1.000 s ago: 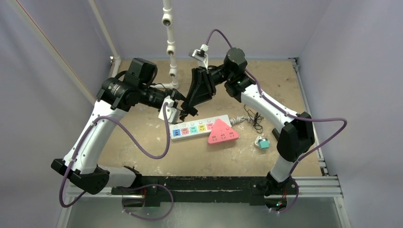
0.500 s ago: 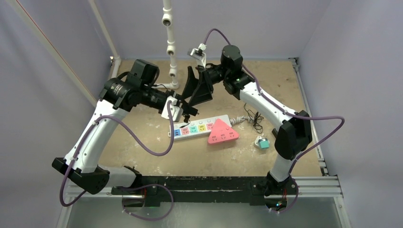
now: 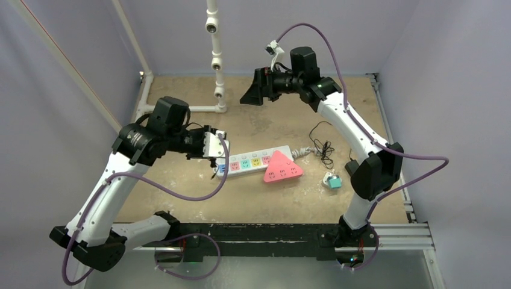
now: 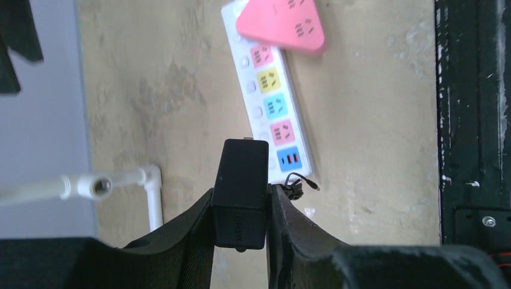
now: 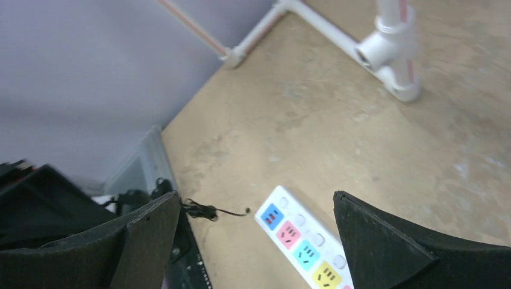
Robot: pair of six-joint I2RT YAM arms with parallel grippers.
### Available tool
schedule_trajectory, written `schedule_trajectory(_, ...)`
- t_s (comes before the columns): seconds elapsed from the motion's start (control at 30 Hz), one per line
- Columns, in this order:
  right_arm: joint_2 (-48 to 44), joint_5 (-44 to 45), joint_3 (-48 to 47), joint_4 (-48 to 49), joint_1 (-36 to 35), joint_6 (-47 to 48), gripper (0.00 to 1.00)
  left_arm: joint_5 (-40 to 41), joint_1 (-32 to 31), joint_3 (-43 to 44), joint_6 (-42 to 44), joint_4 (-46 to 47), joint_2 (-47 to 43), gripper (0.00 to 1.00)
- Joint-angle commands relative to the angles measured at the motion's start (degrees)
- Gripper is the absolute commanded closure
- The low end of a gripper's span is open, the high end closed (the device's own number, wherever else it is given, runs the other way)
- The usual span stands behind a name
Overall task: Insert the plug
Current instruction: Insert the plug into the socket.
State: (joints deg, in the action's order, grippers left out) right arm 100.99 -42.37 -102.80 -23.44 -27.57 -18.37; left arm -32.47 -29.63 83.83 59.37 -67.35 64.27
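Right pincer [image 5: 256, 198] has withdrawn, gaping wide; left pincer [image 4: 241, 194] clamps black plug [image 4: 243, 171] near power strip [image 4: 274, 114].

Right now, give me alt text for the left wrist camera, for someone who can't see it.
The left gripper holds a black plug between its fingers, above a tan table. Beyond it lies a white power strip with coloured sockets, a pink triangular adapter at its far end.
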Motion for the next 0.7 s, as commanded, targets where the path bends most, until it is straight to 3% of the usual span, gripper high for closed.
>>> schedule_trajectory(0.0, -2.9, 15.8, 1.7, -3.8, -0.4, 1.4, 0.01, 14.6, 0.9, -1.6, -7.6, 0.5, -3.3, 1.00)
schedule_trajectory(0.13, -4.9, 18.5, 3.8, -1.8, -0.7, 0.3, 0.01, 26.0, 1.7, -5.1, -15.6, 6.9, -7.7, 1.00)
schedule_trajectory(0.3, -5.5, 22.3, 5.8, -3.8, -1.1, 1.5, 0.01, 37.8, 1.9, -10.1, -19.2, 11.1, -9.9, 1.00)
schedule_trajectory(0.5, -7.4, 26.1, 11.6, -5.0, -1.1, 1.7, 0.01, 39.0, 2.3, -14.8, -15.9, 4.4, -7.0, 1.00)
schedule_trajectory(0.67, -7.8, 27.7, 13.4, -6.3, -1.0, 2.7, 0.01, 28.8, 2.4, -17.7, -11.3, 7.8, -2.4, 1.00)
